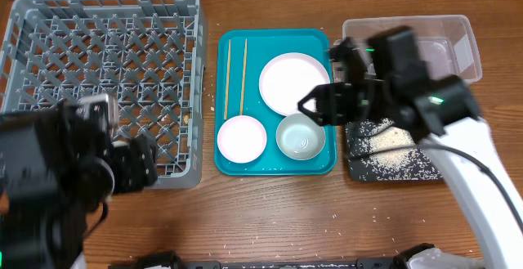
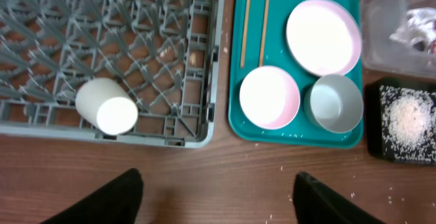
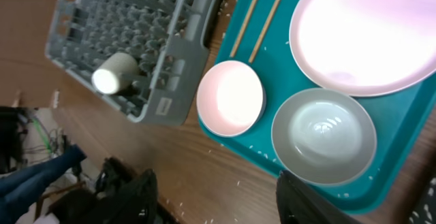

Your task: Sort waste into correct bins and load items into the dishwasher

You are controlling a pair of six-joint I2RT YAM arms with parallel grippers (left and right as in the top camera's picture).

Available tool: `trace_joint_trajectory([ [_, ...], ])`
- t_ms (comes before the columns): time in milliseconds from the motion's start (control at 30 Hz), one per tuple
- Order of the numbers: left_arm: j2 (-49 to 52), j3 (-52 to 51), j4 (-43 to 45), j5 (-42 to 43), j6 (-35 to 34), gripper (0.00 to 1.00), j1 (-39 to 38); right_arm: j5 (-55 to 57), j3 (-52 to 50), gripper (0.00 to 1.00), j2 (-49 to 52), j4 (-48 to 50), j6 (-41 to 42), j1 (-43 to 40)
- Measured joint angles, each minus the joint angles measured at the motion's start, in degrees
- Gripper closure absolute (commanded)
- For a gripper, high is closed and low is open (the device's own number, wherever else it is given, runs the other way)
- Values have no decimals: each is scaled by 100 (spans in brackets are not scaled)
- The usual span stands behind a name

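Only the wrist views show the cup [image 2: 105, 106] lying at 7 o'clock in the rack [image 2: 170, 137] — overhead the left arm [image 1: 57, 171] hides it — while left gripper [image 2: 216, 176] and right gripper [image 3: 214, 180] both hang fingers apart.

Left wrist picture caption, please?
White cup lies in grey rack; plate, pink bowl, grey-green bowl, chopsticks wait on teal tray.

left tool [image 2: 215, 175], right tool [image 3: 214, 176], both spread

It looks like a robotics lab staged as a kitchen: a wooden counter [image 1: 270, 212] carries a grey dish rack [image 1: 106, 24] and teal tray [image 1: 274, 168], with loose cables [image 3: 33, 137] past its edge.
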Motion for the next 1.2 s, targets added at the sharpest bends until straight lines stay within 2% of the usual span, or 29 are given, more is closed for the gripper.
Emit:
trace_joint_trajectory([
  [33, -138, 0, 2, 2, 9, 0, -15, 186, 0, 46, 232, 184, 28, 184],
  [167, -730, 9, -9, 0, 46, 0, -17, 656, -2, 45, 717, 573, 212, 581],
  [367, -1008, 68, -22, -2, 46, 0, -17, 1106, -2, 16, 1086, 894, 382, 981],
  [433, -977, 68, -22, -2, 46, 0, -17, 1123, -2, 0, 1086, 898, 433, 997],
  [567, -960, 68, -22, -2, 46, 0, -17, 866, -2, 0, 1086, 901, 422, 984],
  [800, -960, 68, -22, -2, 46, 0, -17, -527, -2, 0, 1086, 868, 426, 986],
  [967, -960, 68, -22, -2, 46, 0, -17, -957, -2, 0, 1080, 557, 197, 909],
  [1100, -960, 68, -22, -2, 46, 0, -17, -1235, -9, 0, 852, 208, -236, 398],
  [1200, -960, 68, -22, -2, 46, 0, -17, -1276, -13, 0, 216, 166, -629, -149],
])
